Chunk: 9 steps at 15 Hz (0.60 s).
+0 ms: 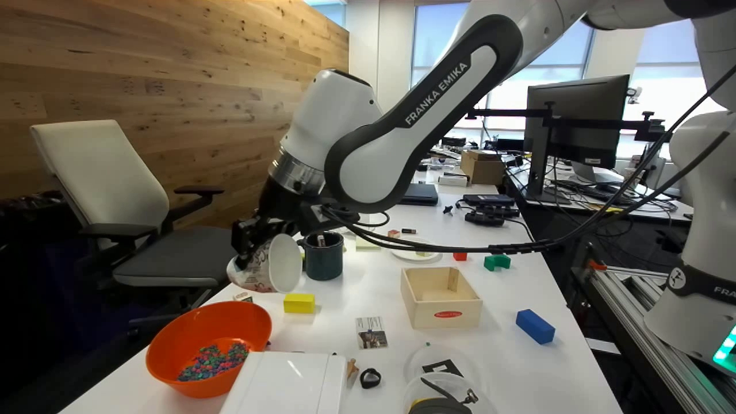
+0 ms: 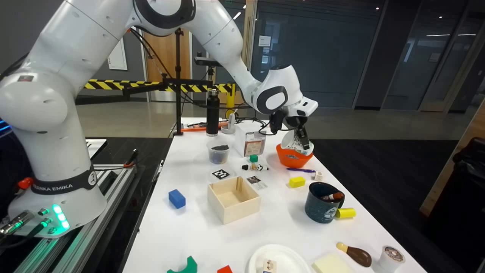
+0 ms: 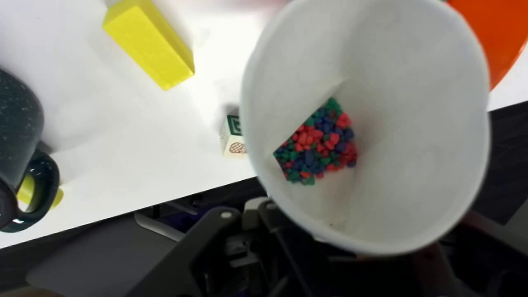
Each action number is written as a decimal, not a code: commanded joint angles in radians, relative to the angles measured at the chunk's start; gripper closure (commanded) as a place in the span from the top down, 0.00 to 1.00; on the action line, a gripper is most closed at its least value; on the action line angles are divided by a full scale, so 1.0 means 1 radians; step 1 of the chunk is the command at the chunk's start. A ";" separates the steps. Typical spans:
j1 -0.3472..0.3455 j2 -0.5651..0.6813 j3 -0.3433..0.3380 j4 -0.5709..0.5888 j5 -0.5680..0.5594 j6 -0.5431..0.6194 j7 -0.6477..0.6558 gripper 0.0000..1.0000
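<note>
A white paper cup (image 1: 286, 265) with printed sides is tipped over in the air, with my gripper (image 1: 244, 247) holding it around its body. Its wide mouth faces the camera in the wrist view, where the cup (image 3: 412, 123) covers much of the picture and hides the fingertips. Small red, green and blue pebbles (image 3: 313, 144) lie inside it. Close by stands an orange bowl (image 1: 253, 316) with similar coloured pebbles (image 1: 215, 362) in it. Seen in an exterior view, the cup (image 2: 290, 141) overlaps the rim of the orange bowl (image 2: 291, 160); whether they touch, I cannot tell.
A yellow block (image 3: 150, 43) and a lettered cube (image 3: 235, 138) lie near the cup. Beyond them stands a dark mug (image 2: 320, 206). A white box (image 1: 287, 385) sits beside the bowl. Further off are an open wooden box (image 1: 445, 316) and a blue block (image 1: 535, 326).
</note>
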 commanded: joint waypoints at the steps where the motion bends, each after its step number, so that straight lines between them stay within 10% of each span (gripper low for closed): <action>1: -0.018 -0.037 -0.026 -0.028 -0.005 0.000 0.102 0.20; 9: -0.130 -0.049 0.056 -0.001 0.029 -0.056 0.119 0.20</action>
